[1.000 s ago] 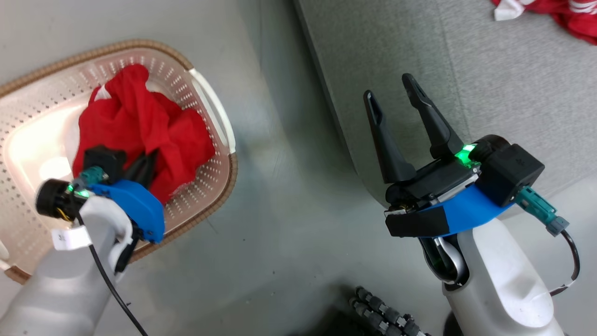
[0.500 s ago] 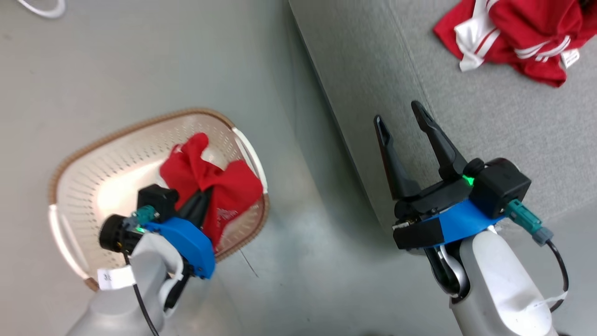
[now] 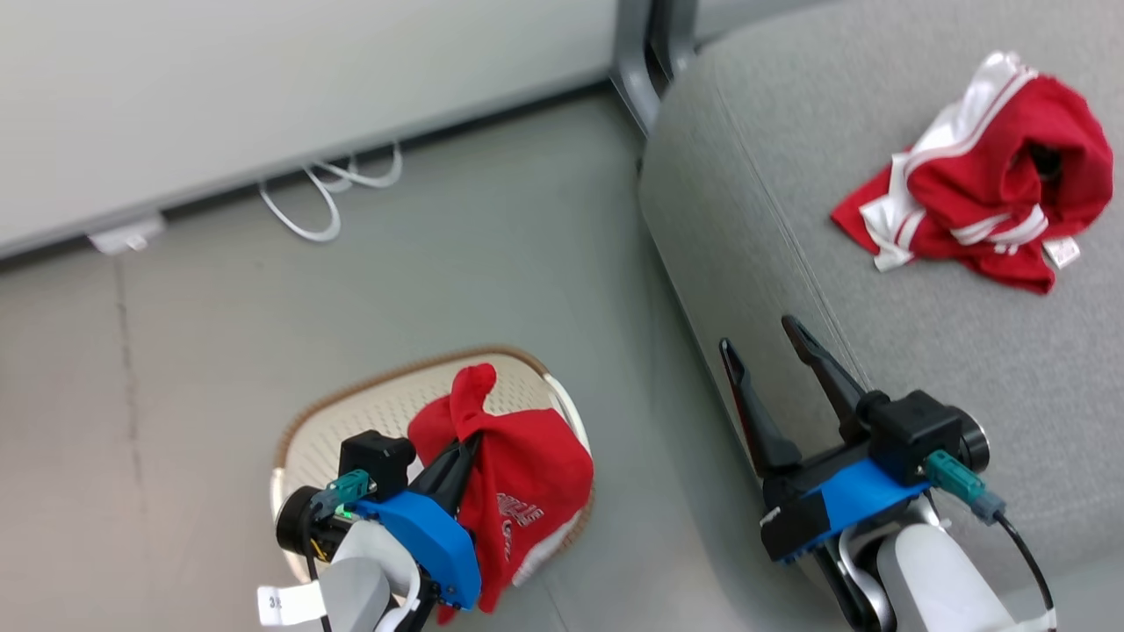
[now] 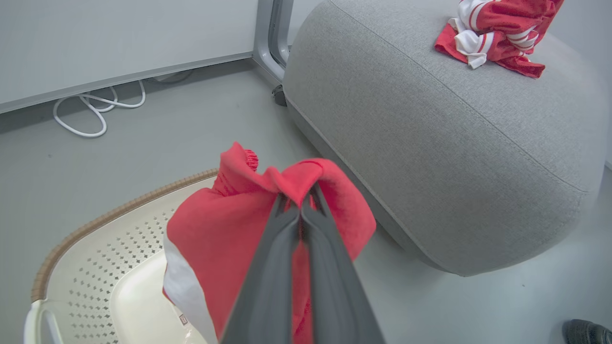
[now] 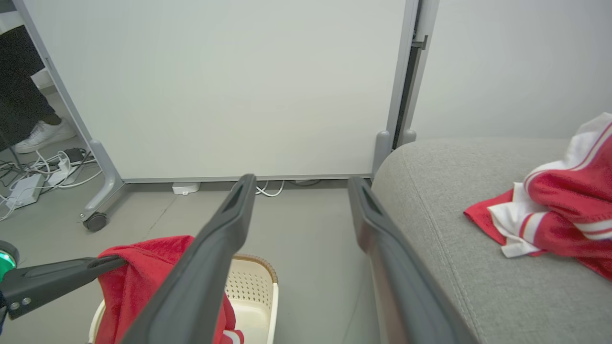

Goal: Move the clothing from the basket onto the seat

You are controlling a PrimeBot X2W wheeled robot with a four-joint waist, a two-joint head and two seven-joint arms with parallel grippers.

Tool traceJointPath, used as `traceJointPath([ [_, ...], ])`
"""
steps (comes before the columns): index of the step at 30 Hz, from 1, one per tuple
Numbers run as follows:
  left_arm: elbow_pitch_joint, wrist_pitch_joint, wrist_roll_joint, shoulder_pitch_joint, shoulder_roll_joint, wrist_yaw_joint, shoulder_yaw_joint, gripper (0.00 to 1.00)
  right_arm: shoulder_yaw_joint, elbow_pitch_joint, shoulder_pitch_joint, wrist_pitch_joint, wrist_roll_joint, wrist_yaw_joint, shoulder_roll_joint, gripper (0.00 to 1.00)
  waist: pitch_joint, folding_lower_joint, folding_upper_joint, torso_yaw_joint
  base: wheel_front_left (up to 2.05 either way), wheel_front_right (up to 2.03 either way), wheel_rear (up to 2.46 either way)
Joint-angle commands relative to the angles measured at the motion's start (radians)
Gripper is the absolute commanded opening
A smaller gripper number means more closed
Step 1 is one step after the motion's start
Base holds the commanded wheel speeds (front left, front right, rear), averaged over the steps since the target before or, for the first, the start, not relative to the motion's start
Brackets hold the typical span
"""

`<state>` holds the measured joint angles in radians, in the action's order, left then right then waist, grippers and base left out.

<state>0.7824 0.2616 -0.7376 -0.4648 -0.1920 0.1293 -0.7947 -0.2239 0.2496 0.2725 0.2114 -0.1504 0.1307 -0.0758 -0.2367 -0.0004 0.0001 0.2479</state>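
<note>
I am lifting my left arm up over the near left of the floor. My left pincer (image 4: 300,203) is clamping fully together on a bunched fold of a red garment (image 3: 527,465), the cloth puffing up around the two dark fingertips. My right arm is sitting at the near right, and my right pincer (image 3: 760,338) is standing wide apart, holding nothing, its fingers pointing far and slightly left beside the seat's left flank.

The floor (image 3: 439,263) is running smooth and grey out to a pale wall panel (image 3: 263,88) on the far side. There a white cable (image 3: 325,202) is looping along its foot and a grey frame leg (image 3: 634,61) is standing by the seat's far corner.

The basket (image 3: 351,421), cream and perforated with a brown rim, is sitting on the floor at the near left, near the seat (image 3: 1010,351), a big rounded grey cushion on the right. The red garment is hanging from my left pincer above the basket's right half, showing white lettering and a white strip low down; whether its lowest folds are touching the basket I cannot tell. A striped garment (image 3: 975,202), red with white bands, is lying crumpled on the far right of the seat, well apart from both pincers
</note>
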Motion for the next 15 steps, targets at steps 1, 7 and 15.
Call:
traceJointPath([
  [1, -0.007, 0.005, 0.006, 0.011, 0.002, 0.002, 0.006, 0.0, 0.001, -0.005, -0.024, -0.007, 0.006, 0.0, -0.006, 1.0, 0.104, 0.0004, -0.0001, -0.071, 0.0, 0.0, 0.0],
  [7, -0.038, 0.005, 0.05, 0.023, 0.008, 0.002, 0.0, 0.0, -0.011, -0.03, -0.08, -0.042, 0.006, 0.0, -0.017, 1.0, 0.185, 0.0004, -0.0001, -0.106, 0.0, 0.0, 0.0],
  [15, -0.064, 0.005, 0.079, -0.041, 0.033, 0.002, -0.062, 0.0, -0.026, -0.054, -0.105, -0.071, 0.002, 0.0, -0.02, 1.0, 0.224, 0.0004, -0.0001, -0.147, 0.0, 0.0, 0.0],
])
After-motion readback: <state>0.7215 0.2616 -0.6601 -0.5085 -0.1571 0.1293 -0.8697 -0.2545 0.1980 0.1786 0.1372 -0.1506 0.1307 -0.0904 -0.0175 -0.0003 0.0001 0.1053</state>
